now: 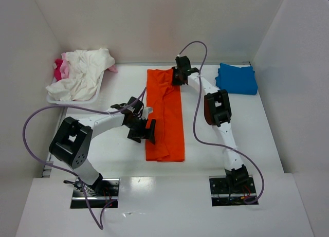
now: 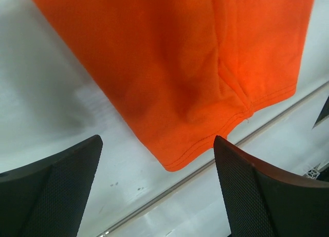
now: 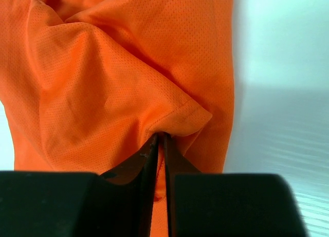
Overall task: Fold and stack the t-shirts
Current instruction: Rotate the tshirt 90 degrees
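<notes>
A bright orange t-shirt point(image 1: 165, 119) lies folded into a long strip down the middle of the table. My right gripper point(image 1: 178, 76) is shut on a fold of its far right edge point(image 3: 175, 113), the cloth pinched between the fingers. My left gripper point(image 1: 144, 127) stands open beside the strip's left edge, nothing between its fingers point(image 2: 56, 190); the orange hem corner point(image 2: 177, 162) lies just ahead of them. A blue t-shirt point(image 1: 236, 78) sits folded at the far right. White t-shirts point(image 1: 82, 72) and a pink one point(image 1: 60, 68) are heaped at the far left.
The white and pink heap fills a white tray point(image 1: 59, 99) at the back left. White walls close in the table on the left, back and right. A seam in the table point(image 2: 205, 167) runs near the front edge.
</notes>
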